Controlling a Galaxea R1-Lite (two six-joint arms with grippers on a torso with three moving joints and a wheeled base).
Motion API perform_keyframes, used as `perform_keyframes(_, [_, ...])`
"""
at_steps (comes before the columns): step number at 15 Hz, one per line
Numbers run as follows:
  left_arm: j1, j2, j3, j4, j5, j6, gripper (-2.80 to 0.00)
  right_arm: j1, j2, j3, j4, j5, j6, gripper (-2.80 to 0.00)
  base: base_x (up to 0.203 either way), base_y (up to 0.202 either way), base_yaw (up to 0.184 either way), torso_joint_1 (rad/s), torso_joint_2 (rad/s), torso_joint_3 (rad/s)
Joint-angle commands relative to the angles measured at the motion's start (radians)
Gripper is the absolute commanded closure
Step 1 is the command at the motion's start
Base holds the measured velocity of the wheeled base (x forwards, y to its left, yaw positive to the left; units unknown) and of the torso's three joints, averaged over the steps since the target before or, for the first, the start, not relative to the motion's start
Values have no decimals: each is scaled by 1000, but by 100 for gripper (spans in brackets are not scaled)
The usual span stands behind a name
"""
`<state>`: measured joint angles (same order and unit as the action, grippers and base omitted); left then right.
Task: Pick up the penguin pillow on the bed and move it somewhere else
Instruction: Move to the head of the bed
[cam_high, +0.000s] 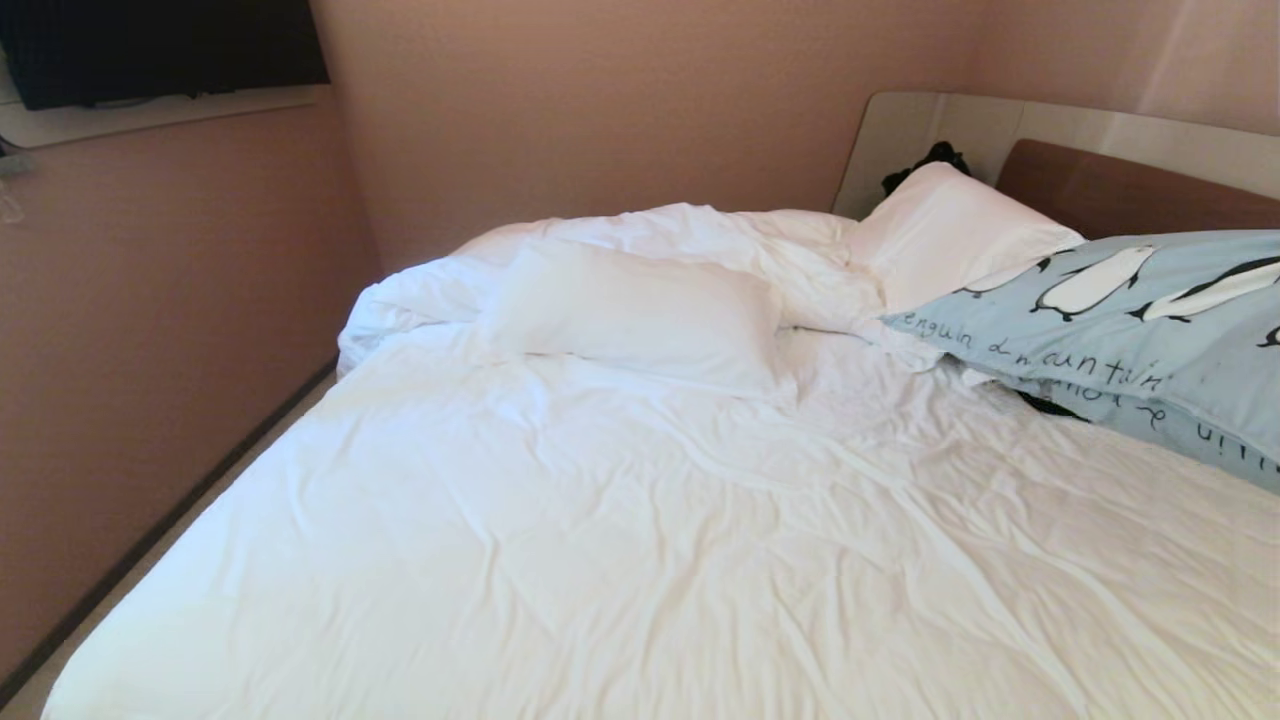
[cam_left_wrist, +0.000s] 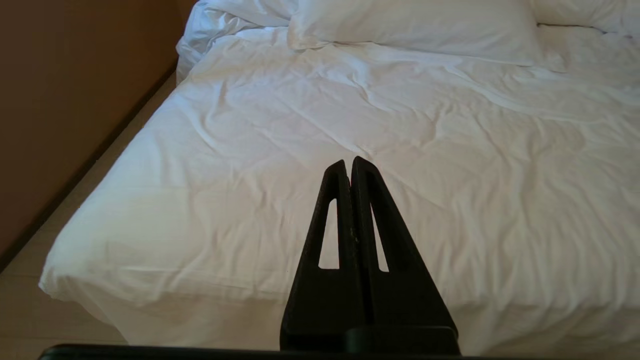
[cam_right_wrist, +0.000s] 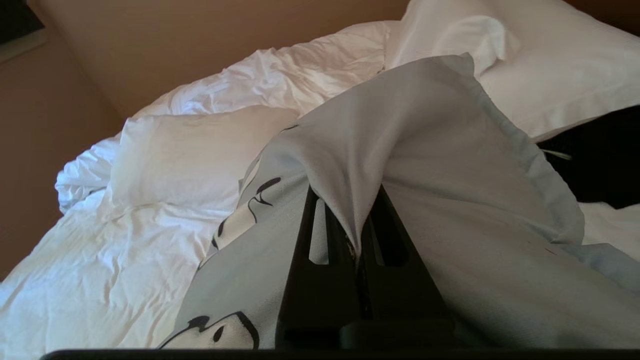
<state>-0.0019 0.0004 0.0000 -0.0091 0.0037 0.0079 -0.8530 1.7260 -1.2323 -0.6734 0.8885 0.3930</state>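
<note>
The penguin pillow (cam_high: 1130, 320) hangs lifted at the right side of the bed (cam_high: 640, 560), near the headboard (cam_high: 1120, 190), its pale blue cover sagging just above the sheets. The right gripper (cam_right_wrist: 356, 250) pinches a fold of its fabric between tightly closed fingers. One white pillow (cam_high: 640, 315) lies left of it on the rumpled duvet; another (cam_high: 950, 235) leans beyond it. The left gripper (cam_left_wrist: 350, 167), fingers pressed together and holding nothing, hovers over the near left part of the bed.
</note>
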Motion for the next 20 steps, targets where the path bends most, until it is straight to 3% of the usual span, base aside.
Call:
perform_keyframes(1, [0, 0, 0, 0, -4, 0, 0, -26, 31, -13, -4, 36, 31, 0, 0, -194, 0, 4, 2, 4])
perform_keyframes(2, [0, 0, 0, 0, -35, 0, 0, -33, 41, -22, -5, 60, 41, 0, 0, -195, -3, 0, 4, -4])
perform_keyframes(3, [0, 0, 0, 0, -2, 0, 0, -36, 51, -25, -5, 72, 41, 0, 0, -192, 4, 2, 9, 2])
perform_keyframes(20, [0, 0, 0, 0, 0, 0, 0, -37, 126, -70, -6, 76, 40, 0, 0, -186, 0, 1, 3, 2])
